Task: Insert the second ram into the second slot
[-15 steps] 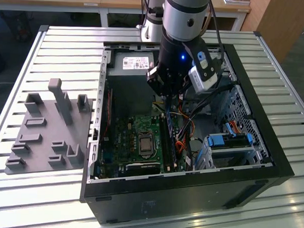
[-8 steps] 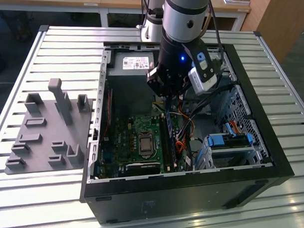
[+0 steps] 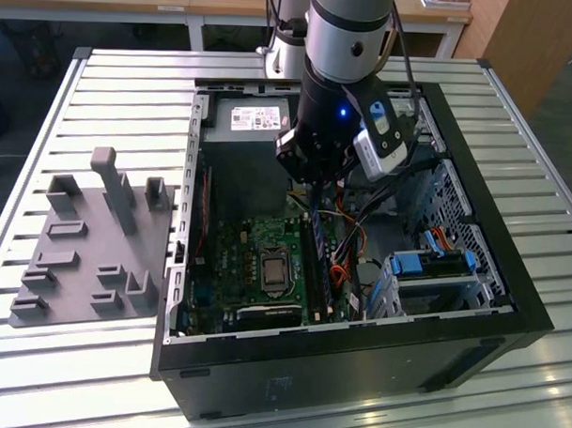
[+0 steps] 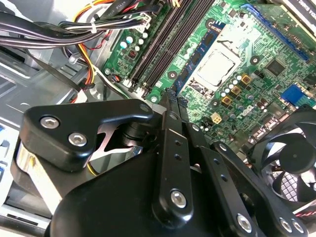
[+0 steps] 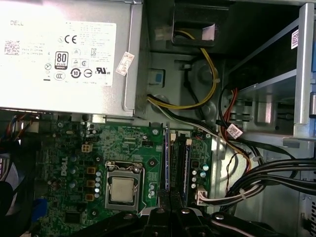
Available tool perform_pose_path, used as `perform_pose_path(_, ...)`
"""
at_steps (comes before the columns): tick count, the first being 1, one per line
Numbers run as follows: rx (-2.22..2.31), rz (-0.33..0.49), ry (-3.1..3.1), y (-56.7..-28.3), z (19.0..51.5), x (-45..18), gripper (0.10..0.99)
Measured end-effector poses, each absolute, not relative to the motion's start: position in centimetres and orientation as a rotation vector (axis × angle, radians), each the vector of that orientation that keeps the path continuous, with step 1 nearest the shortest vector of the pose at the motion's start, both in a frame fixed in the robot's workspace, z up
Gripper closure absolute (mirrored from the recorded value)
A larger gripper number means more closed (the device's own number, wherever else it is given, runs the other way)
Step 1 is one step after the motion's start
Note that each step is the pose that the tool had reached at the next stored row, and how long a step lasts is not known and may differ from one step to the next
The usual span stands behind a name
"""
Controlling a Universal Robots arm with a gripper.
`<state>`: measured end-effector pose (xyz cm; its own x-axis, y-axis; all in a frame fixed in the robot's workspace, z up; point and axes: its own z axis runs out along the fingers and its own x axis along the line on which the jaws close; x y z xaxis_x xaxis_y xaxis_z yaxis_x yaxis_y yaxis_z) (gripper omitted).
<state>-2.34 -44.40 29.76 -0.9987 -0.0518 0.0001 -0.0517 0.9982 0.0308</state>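
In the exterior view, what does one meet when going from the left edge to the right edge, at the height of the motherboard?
Grey fixture plate → processor socket → memory slots → blue drive-bay latches.

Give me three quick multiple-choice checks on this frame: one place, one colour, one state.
1. The end effector hangs over:
A) the grey tray
B) the memory slots
C) the drive bay

2. The second ram is:
A) blue
B) red
C) yellow

3. The processor is:
A) under a heatsink
B) buried in cables
C) bare, with its metal lid exposed

Answers:
1 B: the exterior view puts it inside the case, right above the slots beside the processor.
2 A: the first wrist view shows a thin blue stick standing at the slots.
3 C: both wrist views show the silver lid in plain sight, with nothing mounted on it.
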Motion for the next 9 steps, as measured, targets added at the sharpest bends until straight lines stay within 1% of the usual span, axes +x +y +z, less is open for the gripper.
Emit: perform_pose_path(9, 0.081, -0.048, -3.131, -44.40, 29.41, -2.34, 0.973)
